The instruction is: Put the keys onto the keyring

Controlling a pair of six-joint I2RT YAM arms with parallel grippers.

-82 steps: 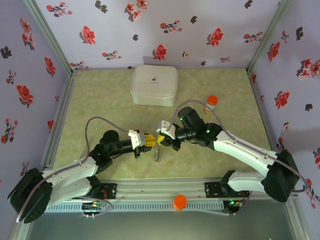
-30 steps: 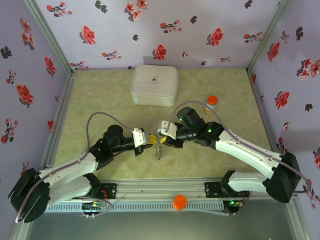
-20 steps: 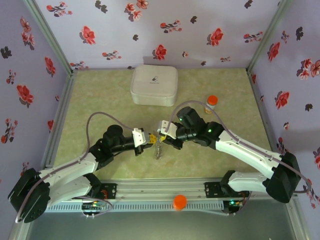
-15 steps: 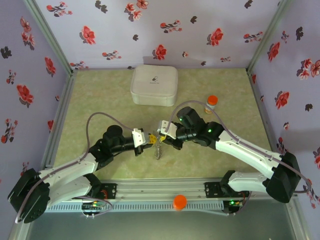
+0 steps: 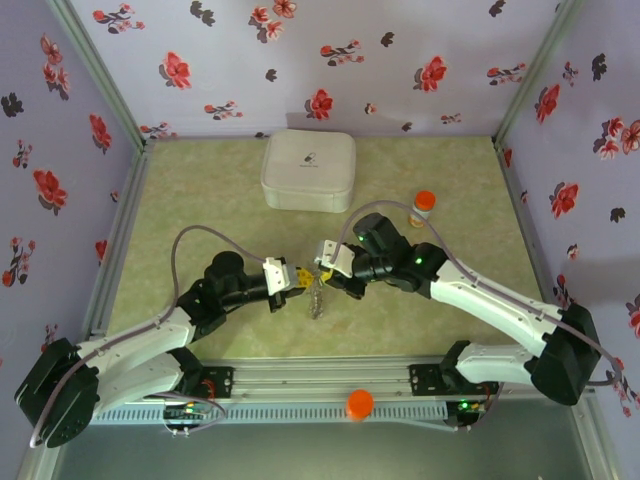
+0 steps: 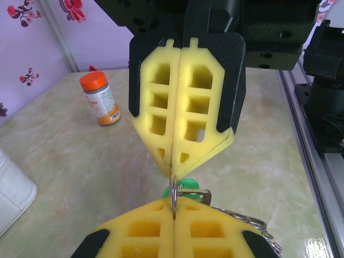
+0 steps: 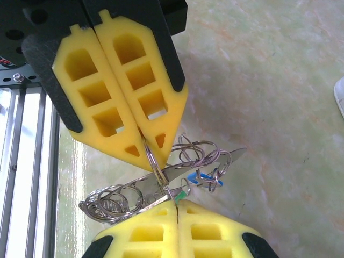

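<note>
Both pincers closed: left gripper (image 5: 299,281) and right gripper (image 5: 323,275) met tip to tip, nipping thin silver wire keyring (image 6: 173,192) above green marbled table (image 5: 200,200), centre, near side. Small silver keys with blue and green plastic heads (image 7: 207,177) dangled beneath. Probably light, stiff, slippery; better hold key by plastic head.

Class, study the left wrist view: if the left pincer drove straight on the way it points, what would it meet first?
Straight ahead of the left pincer is the right pincer, almost tip to tip. The thin metal ring that both pinch bridges the small gap.
</note>
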